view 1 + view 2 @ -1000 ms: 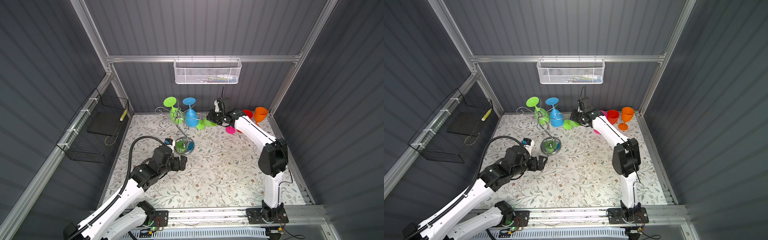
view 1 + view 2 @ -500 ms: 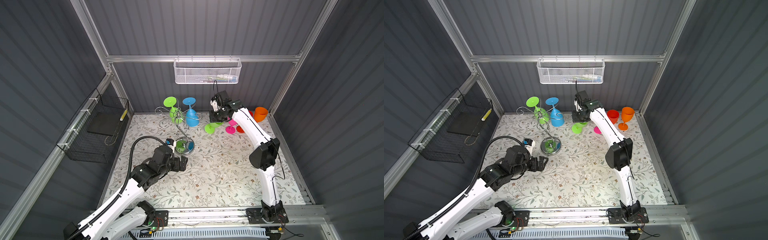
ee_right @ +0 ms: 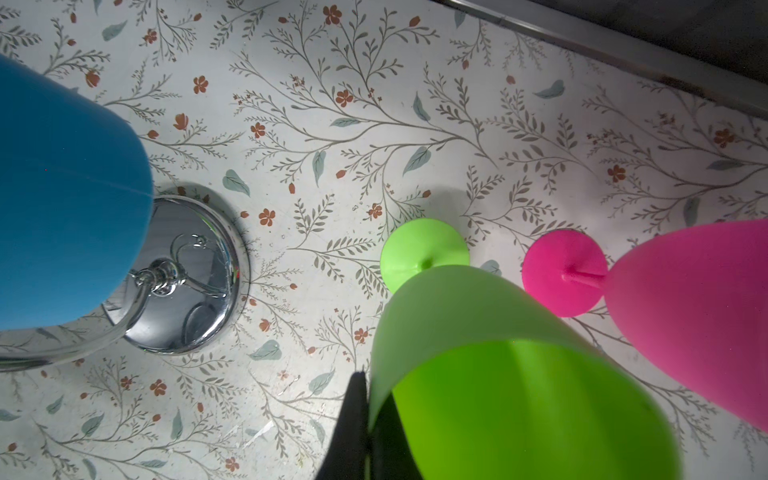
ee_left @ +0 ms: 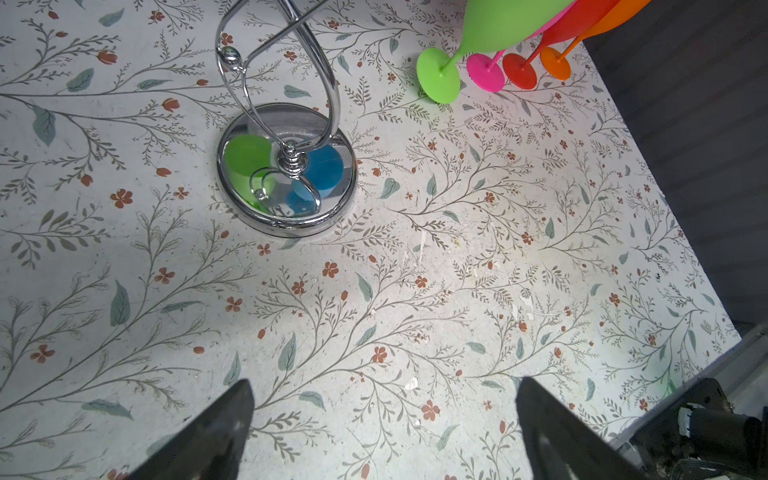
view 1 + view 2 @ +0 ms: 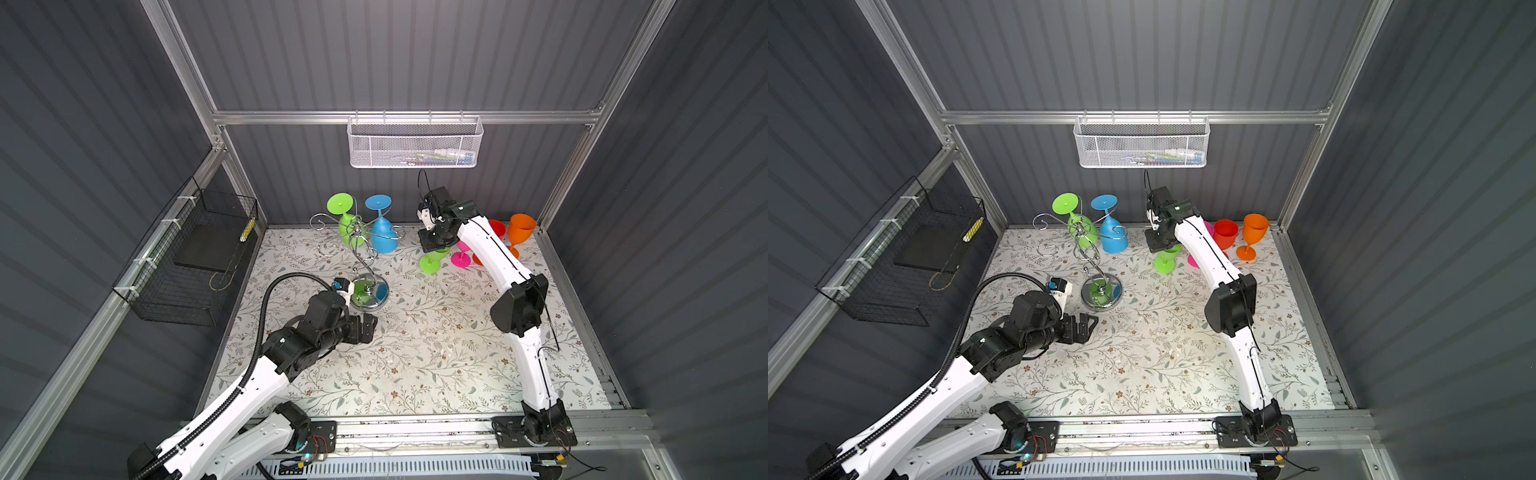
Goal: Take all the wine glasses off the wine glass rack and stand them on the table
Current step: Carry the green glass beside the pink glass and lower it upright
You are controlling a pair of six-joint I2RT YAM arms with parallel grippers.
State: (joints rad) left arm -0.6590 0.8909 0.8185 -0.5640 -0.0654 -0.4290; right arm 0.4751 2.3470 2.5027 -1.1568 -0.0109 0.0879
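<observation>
The right gripper (image 3: 369, 424) is clamped on the rim of a lime-green plastic wine glass (image 3: 498, 374), already off the shiny chrome wire wine glass rack (image 5: 369, 296), beside a pink plastic glass (image 3: 685, 316). Only release seems left; the left gripper (image 4: 382, 432) hovers, jaws apart.

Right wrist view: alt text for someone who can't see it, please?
The right gripper pinches the rim of an upright green wine glass over the floral table. A pink glass stands beside it, with a blue glass and the wine glass rack nearby.
</observation>
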